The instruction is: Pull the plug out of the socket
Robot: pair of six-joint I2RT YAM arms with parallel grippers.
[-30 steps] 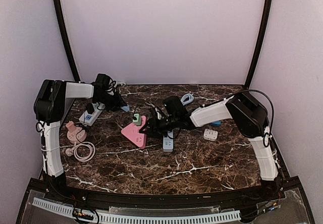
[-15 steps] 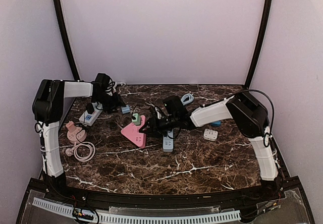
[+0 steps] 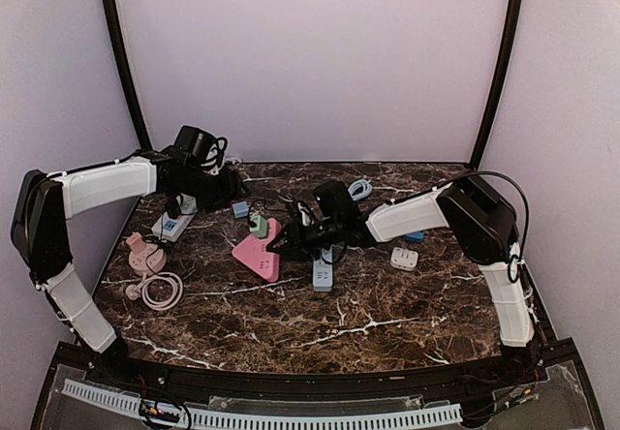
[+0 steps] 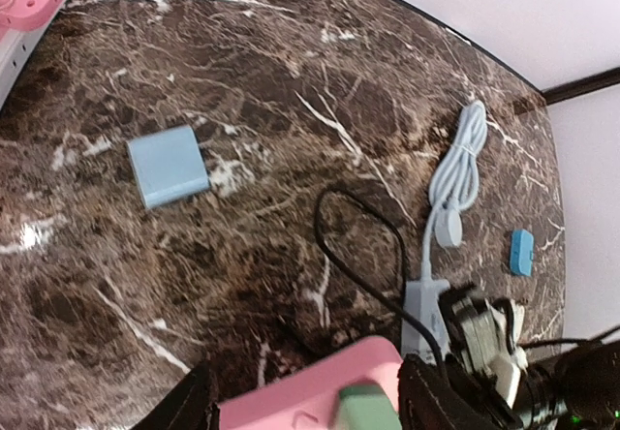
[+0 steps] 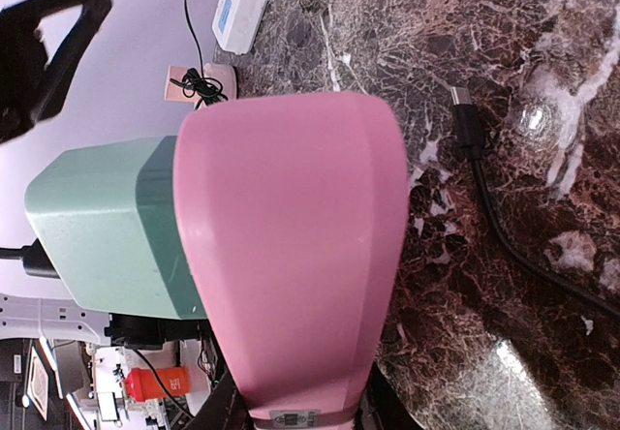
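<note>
- Pink, wedge-shaped socket (image 3: 260, 254) lies on the dark marble table (image 3: 387, 304), left of the middle, near the right arm's tip.
- Green plug (image 3: 258, 226) sits on the socket's far end; in the right wrist view the plug (image 5: 97, 227) lies flush against the socket's face (image 5: 291, 246), not pulled out.
- Right gripper (image 3: 288, 243) reaches in from the right. Its wrist camera shows a dark finger (image 5: 228, 403) on each side of the socket's narrow end, clamped against it.
- Left gripper (image 4: 305, 391) is raised above the table behind the socket, near the back left. Its two fingers (image 4: 189, 406) stand apart with nothing between them, and the socket and plug show below the gap.
- Small pale blue adapter (image 4: 168, 166) lies alone on the marble, just behind the socket.
- Black cable (image 4: 358, 246) loops across the table near the socket.
- White power strip (image 3: 174, 219) with a black plug in it lies at the left.
- Round pink strip (image 3: 145, 254) and its coiled cord (image 3: 160, 290) lie in front of that.
- Pale blue strip (image 3: 323, 273) lies just right of the socket, and a white adapter (image 3: 404, 258) further right.
</note>
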